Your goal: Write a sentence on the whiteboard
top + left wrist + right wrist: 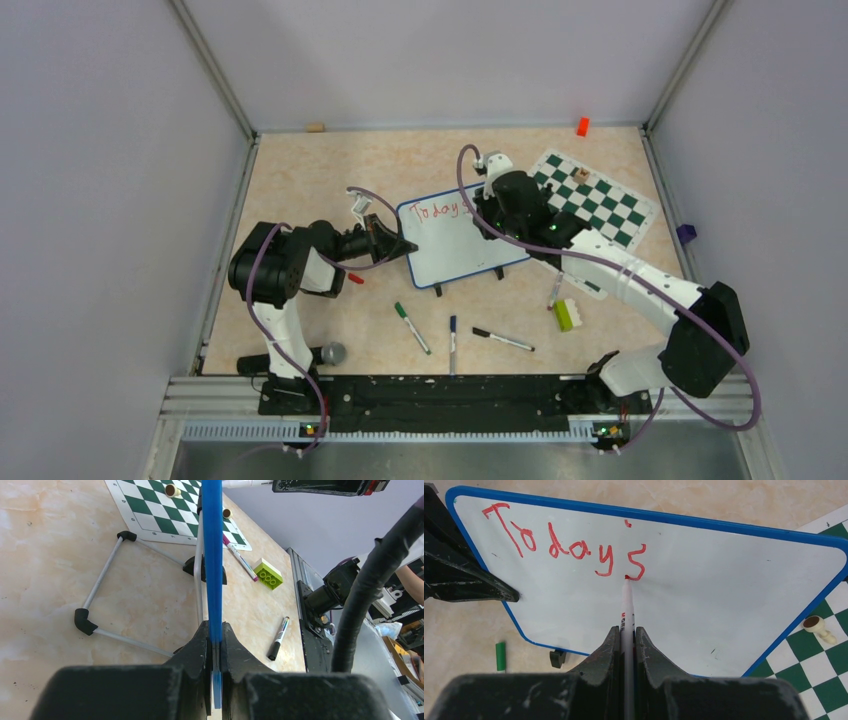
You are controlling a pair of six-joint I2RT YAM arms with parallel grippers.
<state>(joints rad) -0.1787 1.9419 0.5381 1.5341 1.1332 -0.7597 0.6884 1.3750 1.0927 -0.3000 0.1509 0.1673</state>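
The whiteboard stands tilted on its black feet at mid-table. It fills the right wrist view and shows edge-on in the left wrist view. The sentence reads "Today's" in red along the top, also seen from above. My left gripper is shut on the board's blue left edge. My right gripper is shut on a white red-ink marker. The marker's tip touches the board at the foot of the "s". The right gripper is above the board's upper right part.
A chess mat lies right of the board with a piece on it. A green brick, a purple marker and three markers lie in front. A red cap and a grey ball are near the left arm.
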